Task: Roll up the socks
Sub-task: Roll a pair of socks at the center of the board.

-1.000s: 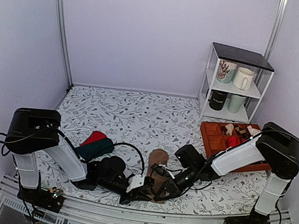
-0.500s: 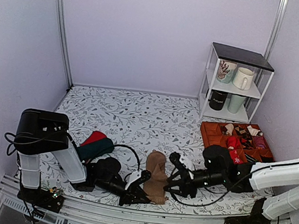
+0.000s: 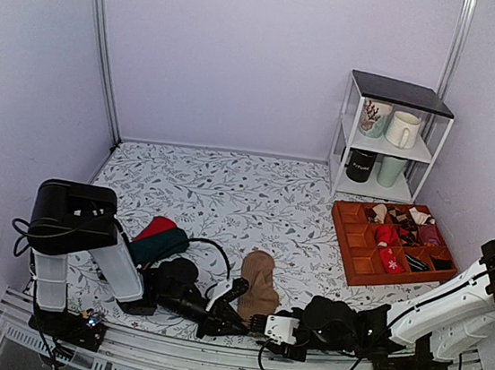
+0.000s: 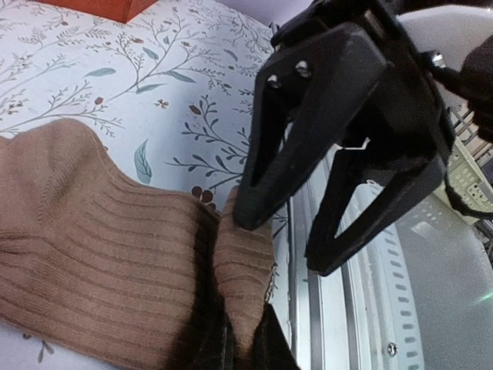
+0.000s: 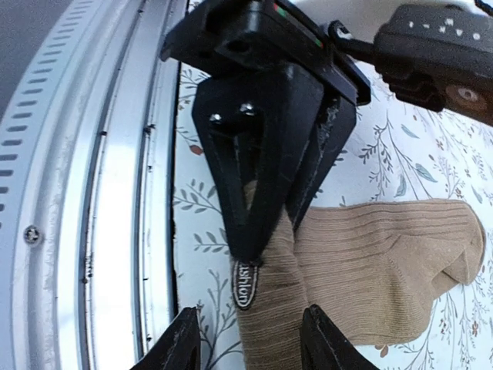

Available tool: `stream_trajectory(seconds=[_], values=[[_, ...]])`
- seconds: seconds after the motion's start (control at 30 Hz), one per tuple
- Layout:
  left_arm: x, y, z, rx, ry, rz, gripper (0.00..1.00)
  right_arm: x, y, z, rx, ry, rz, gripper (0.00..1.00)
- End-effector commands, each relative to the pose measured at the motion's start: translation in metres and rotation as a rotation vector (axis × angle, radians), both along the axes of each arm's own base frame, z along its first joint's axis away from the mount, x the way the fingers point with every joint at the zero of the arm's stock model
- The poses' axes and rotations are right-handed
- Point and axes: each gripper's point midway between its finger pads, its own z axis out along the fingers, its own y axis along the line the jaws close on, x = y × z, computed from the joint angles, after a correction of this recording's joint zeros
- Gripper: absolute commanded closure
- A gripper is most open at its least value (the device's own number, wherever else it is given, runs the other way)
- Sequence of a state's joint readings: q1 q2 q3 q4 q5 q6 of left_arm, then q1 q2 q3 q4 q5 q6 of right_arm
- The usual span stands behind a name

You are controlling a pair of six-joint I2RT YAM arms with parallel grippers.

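The tan-brown socks lie near the table's front edge, toe pointing away and partly bunched. My left gripper is shut on their near cuff end; in the left wrist view a fold of ribbed knit runs between its fingers. My right gripper is low at the front edge and open. In the right wrist view its fingers straddle the socks just below the left gripper. The right gripper also shows open in the left wrist view.
Red and dark green socks lie left of the tan pair. An orange tray with small rolled socks sits at the right. A white shelf with mugs stands behind it. A metal rail runs along the near edge.
My right arm has swung from the socks' right side down to the front edge, its gripper now at the cuff end. The left gripper stays on the cuff. The socks look about as bunched as before.
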State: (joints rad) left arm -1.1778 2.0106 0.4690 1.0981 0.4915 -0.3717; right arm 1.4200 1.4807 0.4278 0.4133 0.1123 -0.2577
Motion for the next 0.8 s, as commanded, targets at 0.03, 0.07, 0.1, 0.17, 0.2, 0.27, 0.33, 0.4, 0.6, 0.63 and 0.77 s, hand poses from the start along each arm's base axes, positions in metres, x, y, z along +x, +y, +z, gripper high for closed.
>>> stream_trajectory(seconds=[0.03,0.07,0.1,0.17,0.2,0.27,0.33,0.4,0.6,0.63,0.77], values=[[-0.052,0.084,-0.113,0.496,0.302,-0.028,1.0,0.021,0.009,0.005,0.012,-0.1,-0.079,0.54],[-0.053,0.084,-0.113,0.496,0.301,-0.03,1.0,0.022,0.009,0.003,0.004,-0.104,-0.082,0.54],[-0.053,0.083,-0.113,0.494,0.3,-0.034,1.0,0.023,0.009,0.001,-0.001,-0.109,-0.085,0.54],[-0.053,0.083,-0.114,0.496,0.299,-0.04,1.0,0.022,0.01,-0.001,-0.006,-0.111,-0.079,0.54],[-0.054,0.083,-0.114,0.497,0.299,-0.043,1.0,0.021,0.011,-0.002,-0.009,-0.107,-0.072,0.54],[-0.054,0.083,-0.115,0.499,0.298,-0.045,1.0,0.016,0.012,-0.007,-0.024,-0.084,-0.051,0.57],[-0.054,0.082,-0.114,0.495,0.296,-0.048,1.0,0.012,0.012,-0.012,-0.036,-0.052,-0.042,0.64],[-0.054,0.082,-0.114,0.495,0.295,-0.047,1.0,0.008,0.01,-0.016,-0.041,-0.013,-0.041,0.72],[-0.047,0.078,-0.106,0.463,0.261,-0.03,1.0,-0.001,0.003,-0.036,-0.092,0.128,-0.071,0.86],[-0.043,0.076,-0.102,0.45,0.234,-0.018,0.99,-0.003,0.0,-0.04,-0.102,0.162,-0.079,0.86],[-0.018,0.061,-0.07,0.388,0.085,0.034,0.95,-0.001,-0.009,-0.045,-0.096,0.3,-0.12,0.87]])
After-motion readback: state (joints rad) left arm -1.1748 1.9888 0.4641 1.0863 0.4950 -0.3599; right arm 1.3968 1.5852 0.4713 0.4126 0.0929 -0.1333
